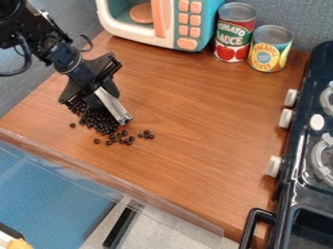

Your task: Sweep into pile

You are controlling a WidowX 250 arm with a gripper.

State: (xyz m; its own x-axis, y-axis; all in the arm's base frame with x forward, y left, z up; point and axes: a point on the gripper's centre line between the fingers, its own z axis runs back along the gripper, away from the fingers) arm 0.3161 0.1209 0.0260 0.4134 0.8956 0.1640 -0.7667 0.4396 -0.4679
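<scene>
The black gripper point(98, 92) hangs down at the left of the wooden counter, tilted, low over the black beans. It is shut on a flat silver-white tool point(112, 105), whose lower end rests at or just above the counter beside the beans. Most of the black beans point(98, 120) lie heaped below and to the left of the tool, partly hidden by the gripper. Several loose beans point(123, 139) trail in front of the heap and to its right, and a single bean point(72, 125) lies at its left.
A toy microwave point(189, 24) stands at the back, with a tomato can point(234, 33) and a pineapple can point(269, 48) to its right. A black toy stove point(296, 180) with pale knobs lines the right side. The counter's front edge point(110, 175) has a clear strip along it.
</scene>
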